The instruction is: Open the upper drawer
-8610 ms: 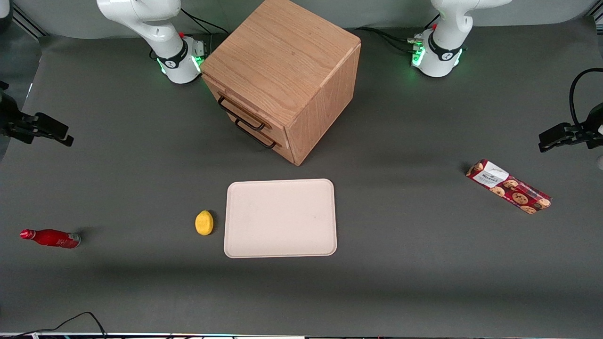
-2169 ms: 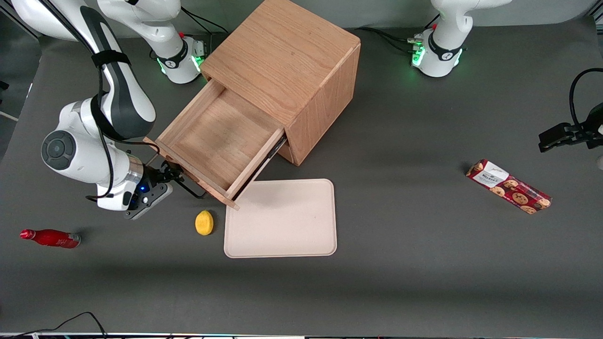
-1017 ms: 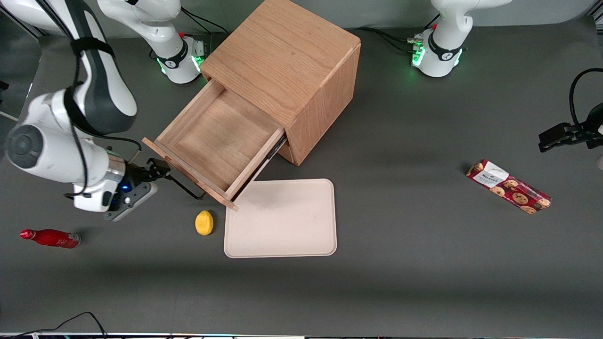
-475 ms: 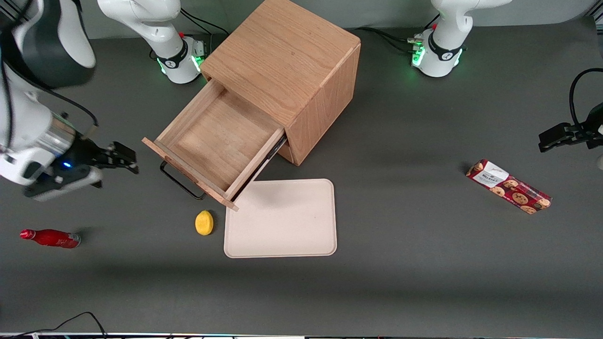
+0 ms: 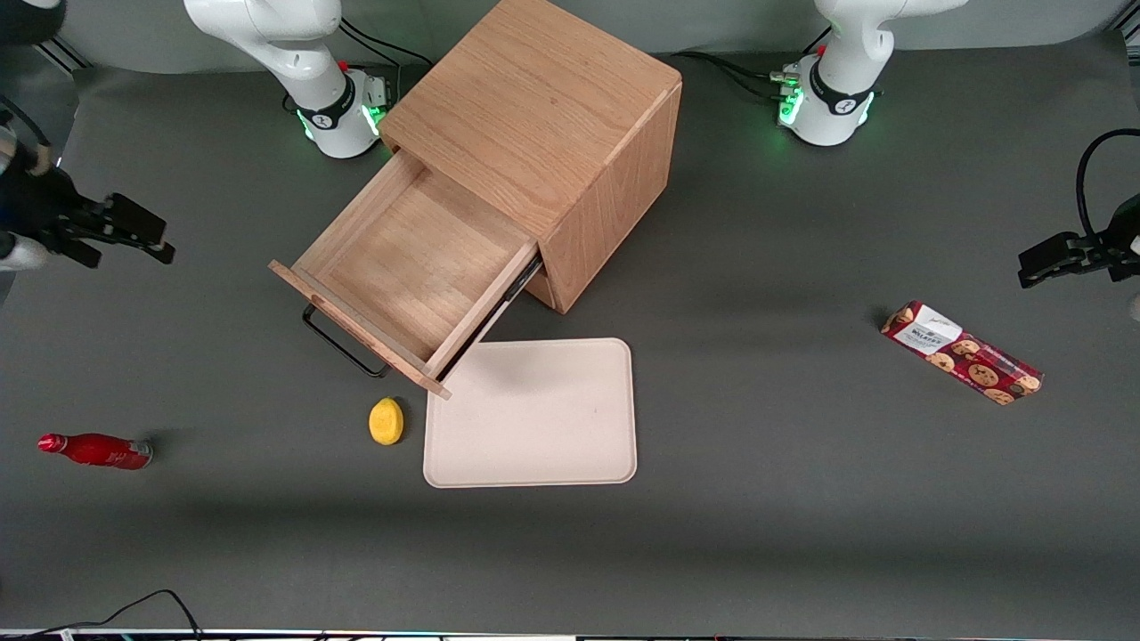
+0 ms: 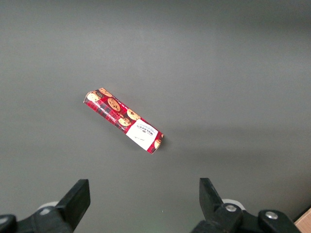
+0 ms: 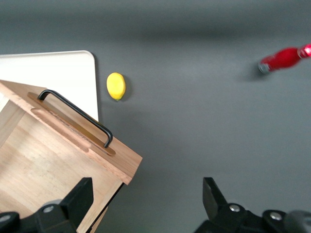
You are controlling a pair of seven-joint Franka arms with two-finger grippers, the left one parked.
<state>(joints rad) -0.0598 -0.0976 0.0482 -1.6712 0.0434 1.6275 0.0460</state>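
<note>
The oak box cabinet point(image 5: 552, 116) stands at the table's middle. Its upper drawer point(image 5: 405, 267) is pulled far out, showing an empty light-wood tray, with its thin black bar handle point(image 5: 343, 347) at the front. The drawer point(image 7: 43, 165) and handle point(image 7: 77, 116) also show in the right wrist view. The lower drawer is hidden under it. My gripper point(image 5: 120, 233) is open and empty, raised well off the drawer's front, toward the working arm's end of the table. In the wrist view its gripper point(image 7: 146, 194) holds nothing.
A cream tray point(image 5: 530, 411) lies nearer the camera than the cabinet, a yellow lemon point(image 5: 386, 421) beside it. A red bottle point(image 5: 93, 450) lies toward the working arm's end. A red cookie box point(image 5: 960, 352) lies toward the parked arm's end.
The drawer went from shut to pulled fully out. My gripper let go of the handle and has drawn away from the drawer and upward, toward the working arm's end.
</note>
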